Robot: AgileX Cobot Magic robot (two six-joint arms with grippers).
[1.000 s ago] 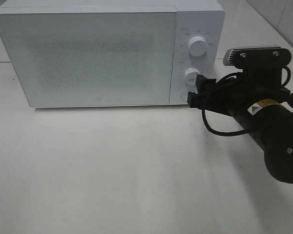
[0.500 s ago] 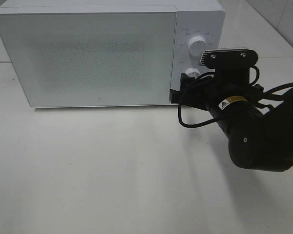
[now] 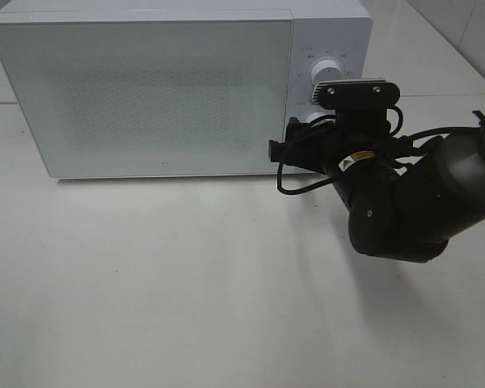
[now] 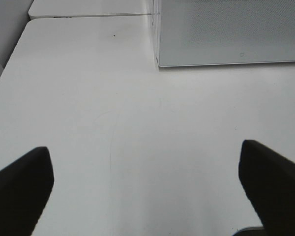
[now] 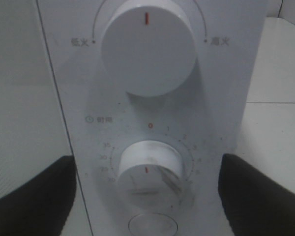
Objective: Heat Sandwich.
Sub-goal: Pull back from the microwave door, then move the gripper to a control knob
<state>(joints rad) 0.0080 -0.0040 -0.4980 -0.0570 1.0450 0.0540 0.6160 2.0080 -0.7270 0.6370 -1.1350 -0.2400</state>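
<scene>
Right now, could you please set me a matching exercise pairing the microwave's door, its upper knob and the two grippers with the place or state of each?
1. microwave door
2. upper knob
3. left gripper
4. right gripper

a. open, facing the timer knob
b. shut
c. red mark pointing straight up
d. open, over the white table

Pairs: 1-b, 2-c, 3-d, 4-a.

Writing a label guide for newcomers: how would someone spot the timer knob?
On the white microwave, look at the control panel right of the door. The timer knob is the lower of two round white knobs, smaller than the power knob above and ringed by numbers.
</scene>
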